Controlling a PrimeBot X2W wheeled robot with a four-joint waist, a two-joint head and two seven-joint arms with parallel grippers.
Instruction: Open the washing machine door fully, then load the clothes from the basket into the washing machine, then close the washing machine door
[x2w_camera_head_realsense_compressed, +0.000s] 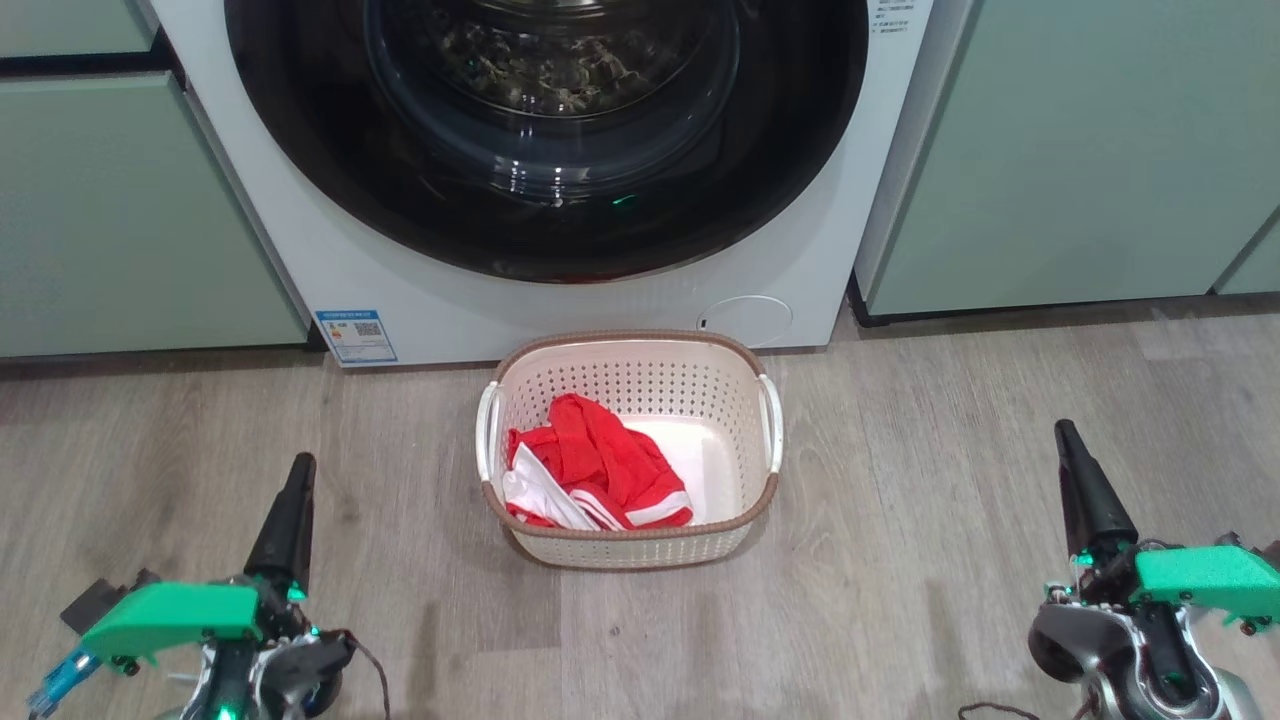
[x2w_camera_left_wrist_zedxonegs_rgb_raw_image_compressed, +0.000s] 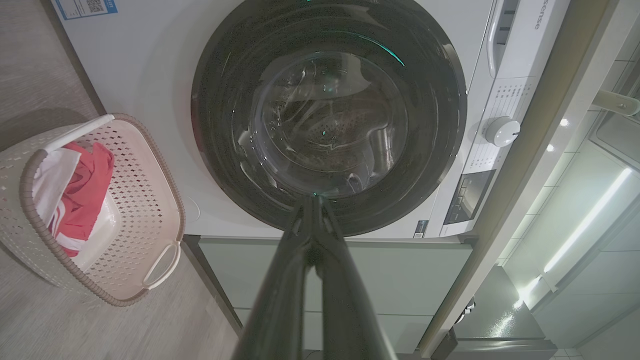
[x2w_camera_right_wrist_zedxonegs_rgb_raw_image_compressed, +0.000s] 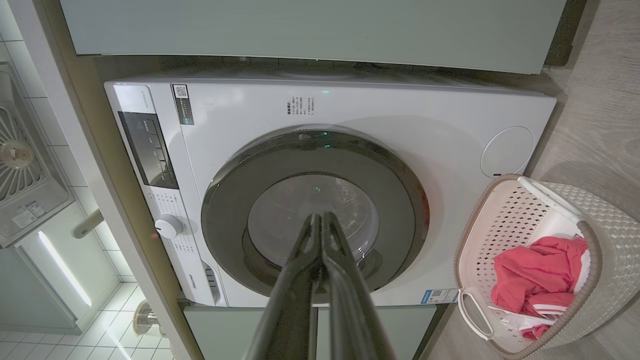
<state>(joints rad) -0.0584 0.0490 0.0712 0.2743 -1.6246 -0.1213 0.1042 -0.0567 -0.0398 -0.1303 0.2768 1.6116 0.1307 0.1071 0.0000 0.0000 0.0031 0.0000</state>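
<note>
Your left claw (x2w_camera_head_realsense_compressed: 300, 470) is pressed fully closed and holds nothing; you will find it well to the left of the basket (x2w_camera_head_realsense_compressed: 628, 338), fingers pointing toward the washing machine (x2w_camera_head_realsense_compressed: 420, 295). Your right claw (x2w_camera_head_realsense_compressed: 1066, 437) is likewise closed and empty, well to the basket's right. Red clothes (x2w_camera_head_realsense_compressed: 600, 470) lie bunched inside the basket, toward its left side. The washing machine stands just behind the basket, its round door (x2w_camera_head_realsense_compressed: 300, 150) closed flush against the front.

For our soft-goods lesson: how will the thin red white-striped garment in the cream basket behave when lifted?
The red white-striped fabric garment lies crumpled in folds, so probably floppy, draping when lifted. Thin and smaller than the cream perforated plastic basket, so likely light.
</note>
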